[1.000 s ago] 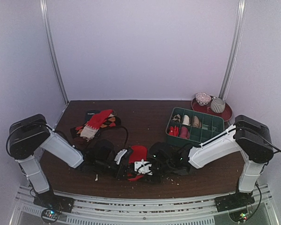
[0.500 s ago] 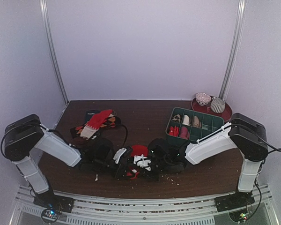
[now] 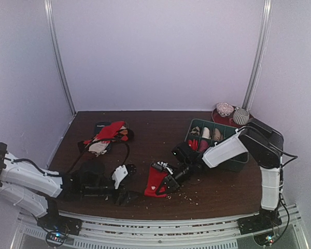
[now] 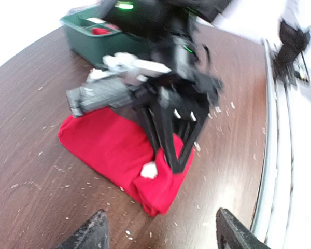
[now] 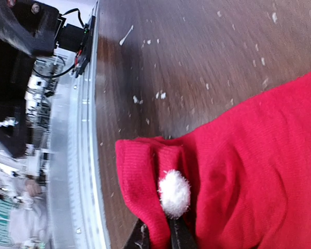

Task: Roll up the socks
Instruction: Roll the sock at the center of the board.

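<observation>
While the right gripper (image 3: 169, 182) reaches in from the right of the overhead frame, its jaws are pressed together on a folded edge of the red sock (image 3: 155, 181), right beside a white pompom (image 5: 174, 193) on the knit. That sock lies partly folded on the brown table (image 3: 160, 129), low and centre in the overhead view, near the front edge. At lower left, the left gripper (image 4: 160, 236) hovers just short of the sock, its fingers (image 4: 90, 234) spread wide with nothing between them. A heap of other socks (image 3: 106, 136) sits at the upper left of the tabletop, well apart, and a green divided tray (image 3: 212, 124) stands at right, partly behind the right arm
</observation>
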Robot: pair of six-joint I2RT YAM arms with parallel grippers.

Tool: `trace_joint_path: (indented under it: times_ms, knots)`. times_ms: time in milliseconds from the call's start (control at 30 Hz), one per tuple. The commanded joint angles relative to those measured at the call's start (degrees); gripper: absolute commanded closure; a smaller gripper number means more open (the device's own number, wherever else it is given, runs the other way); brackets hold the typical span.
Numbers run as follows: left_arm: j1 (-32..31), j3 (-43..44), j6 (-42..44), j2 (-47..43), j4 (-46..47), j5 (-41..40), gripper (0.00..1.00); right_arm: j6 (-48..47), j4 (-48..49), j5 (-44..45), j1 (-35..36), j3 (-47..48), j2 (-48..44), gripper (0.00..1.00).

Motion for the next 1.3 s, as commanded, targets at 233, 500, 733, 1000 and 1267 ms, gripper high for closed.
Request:
trace_joint_path:
  times_ms: [233, 500, 733, 1000, 1267]
  knots:
    - [-2.67, -1.35, 14.71, 18.08, 26.71, 3.97, 0.31, 2.50, -20.88, -3.39, -1.68, 0.30, 7.48, 0.88]
    - [-4.37, 0.31, 15.75, 24.63, 31.93, 7.39, 0.35, 2.12, -21.15, -3.47, -1.97, 1.03, 8.66, 0.88]
    - [-4.72, 3.64, 15.29, 29.88, 30.72, 9.52, 0.44, 1.85, -21.59, -3.86, -2.45, 1.53, 9.12, 0.88]
    - [-4.71, 6.20, 14.30, 34.69, 28.63, 8.48, 0.47, 1.81, -21.21, -4.24, -2.58, 1.19, 9.16, 0.88]
    - [-4.76, 10.02, 13.29, 37.08, 19.99, 6.69, 0.85, 1.98, -20.32, -4.74, -2.69, -0.19, 8.67, 0.88]
